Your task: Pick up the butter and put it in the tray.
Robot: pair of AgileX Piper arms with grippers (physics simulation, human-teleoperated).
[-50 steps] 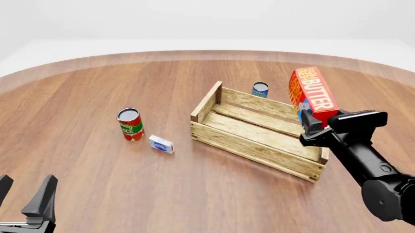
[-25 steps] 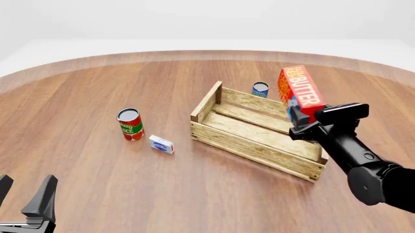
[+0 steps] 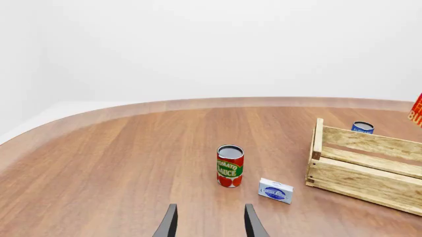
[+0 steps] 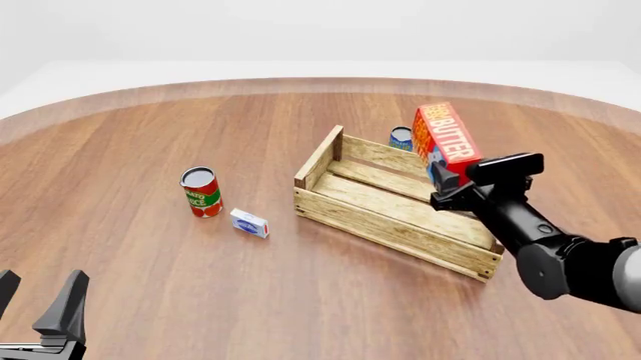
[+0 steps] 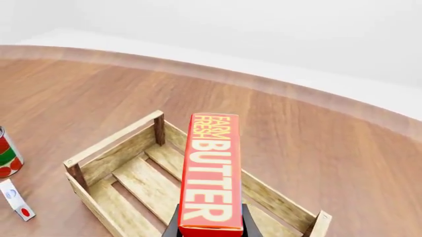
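Butter, a red rectangular carton [image 4: 445,136], stands upright, pinched by the right gripper [image 4: 452,182] above the pale slatted wooden tray's [image 4: 353,212] right end; the left gripper [image 3: 209,223], spread, sits lower left.

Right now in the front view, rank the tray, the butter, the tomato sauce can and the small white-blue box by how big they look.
1. tray
2. butter, held up nearer the camera, so its rank is less sure
3. tomato sauce can
4. small white-blue box
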